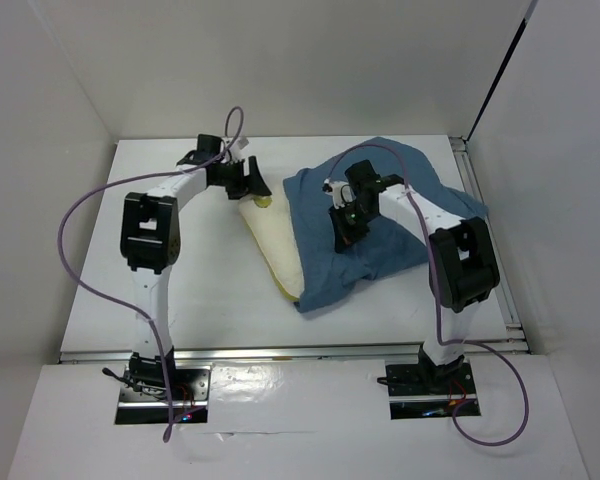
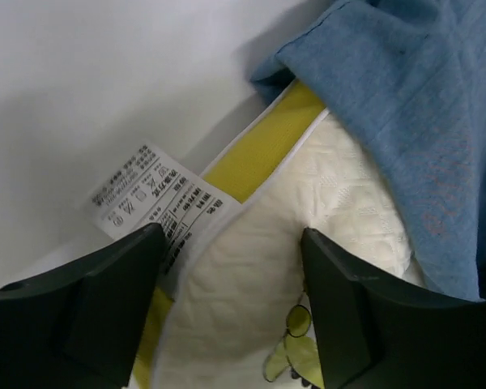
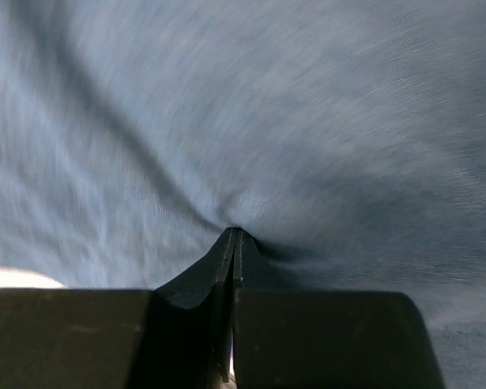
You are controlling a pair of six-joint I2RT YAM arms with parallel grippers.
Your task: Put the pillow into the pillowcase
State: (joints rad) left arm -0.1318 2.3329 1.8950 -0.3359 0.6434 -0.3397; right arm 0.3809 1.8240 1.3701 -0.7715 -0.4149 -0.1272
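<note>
Pillow (image 1: pixel 272 245) is lying near the middle of the tabletop (image 1: pixel 220 310). Its right part is sitting inside the pillowcase (image 1: pixel 400 200), which is spreading toward the far right corner. A cream strip is showing outside the mouth on the left.

Left fingers (image 2: pixel 81 316) are standing wide over the pillow's exposed far corner, gripping nothing. Right fingers (image 3: pixel 227 259) are pressing together on a pucker of blue cloth, holding the pillowcase.

Step in hand, as I am judging it: you are working the rest of the pillow in.
- You should be taking a deep bite on the yellow edge band (image 2: pixel 259 150), not the care label (image 2: pixel 150 198), which would likely slip.
- You should be pushing toward the right edge while the right fingers are lifting the cloth so the mouth is gaping.
- If the pinch is catching both layers, you may be closing the opening.

Views:
- Left wrist is showing the label, the band, a small yellow-green print (image 2: pixel 296 348) and the blue hem lapping the corner.
- Overhead is blurring all that but is showing how much pillow is out.
- Right wrist is showing cloth only; one layer or two, cannot tell.
</note>
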